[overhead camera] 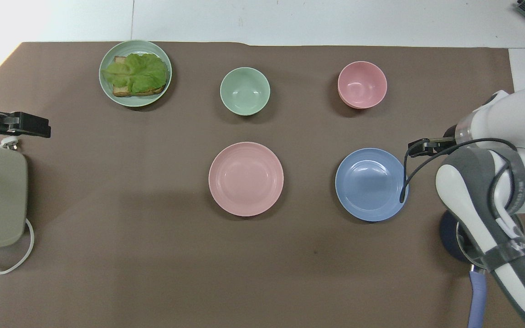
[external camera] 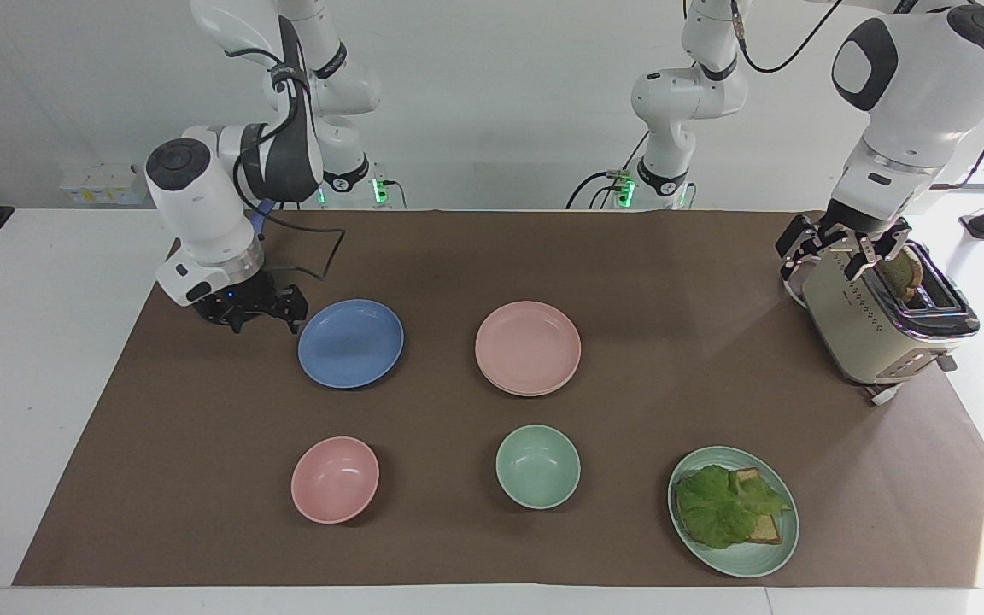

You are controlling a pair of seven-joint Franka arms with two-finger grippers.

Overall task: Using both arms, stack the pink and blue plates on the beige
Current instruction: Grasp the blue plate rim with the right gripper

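right gripper (external camera: 263,318) low beside the blue plate (external camera: 351,343), fingers spread, apparently not touching it, pink plate (external camera: 528,347) mid-mat on what may be a beige plate beneath, left gripper (external camera: 834,249) spread over the toaster (external camera: 881,329)

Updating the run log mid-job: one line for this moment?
right gripper: open, low beside blue plate | left gripper: open, waits over toaster | pink plate: on beige plate
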